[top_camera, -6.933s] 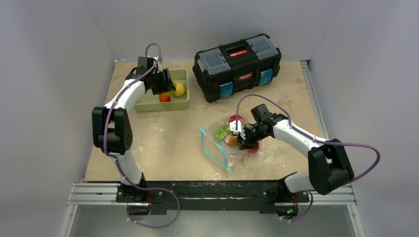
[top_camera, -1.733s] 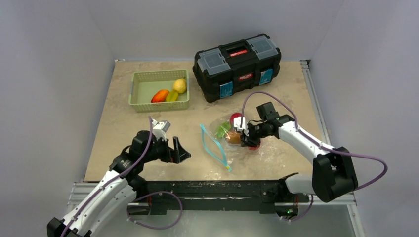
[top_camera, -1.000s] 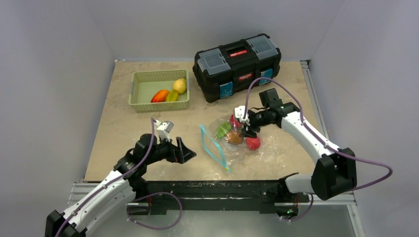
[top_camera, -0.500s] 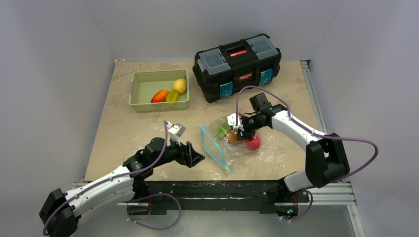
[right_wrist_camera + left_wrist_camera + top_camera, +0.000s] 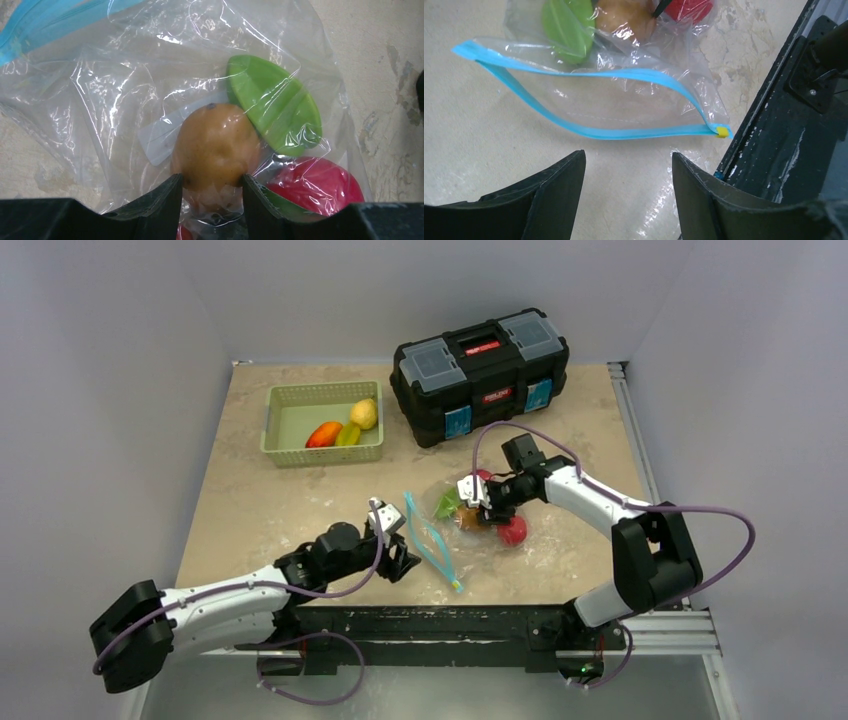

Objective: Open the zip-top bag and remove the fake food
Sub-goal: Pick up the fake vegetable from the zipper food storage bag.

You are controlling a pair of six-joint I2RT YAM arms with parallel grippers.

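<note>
The clear zip-top bag (image 5: 447,532) lies flat on the table, and its teal zip strip (image 5: 429,540) is parted into an open loop. Inside are fake food pieces: a brown one (image 5: 468,520), a green one (image 5: 449,502) and two red ones (image 5: 512,530). My right gripper (image 5: 481,508) is shut on the brown piece (image 5: 217,145) through the plastic, next to the green piece (image 5: 275,107) and the red pieces (image 5: 315,182). My left gripper (image 5: 401,558) is open and empty, low over the table, just short of the zip strip (image 5: 589,132) and its yellow slider (image 5: 722,131).
A green basket (image 5: 290,445) at the back left holds orange, green and yellow fruits. A black toolbox (image 5: 480,360) stands at the back, behind the bag. The black front rail (image 5: 784,125) runs close to my left gripper.
My left gripper has moved right along the front of the table to the bag's open mouth. My right gripper is still by the brown piece, its jaws now wider apart.
</note>
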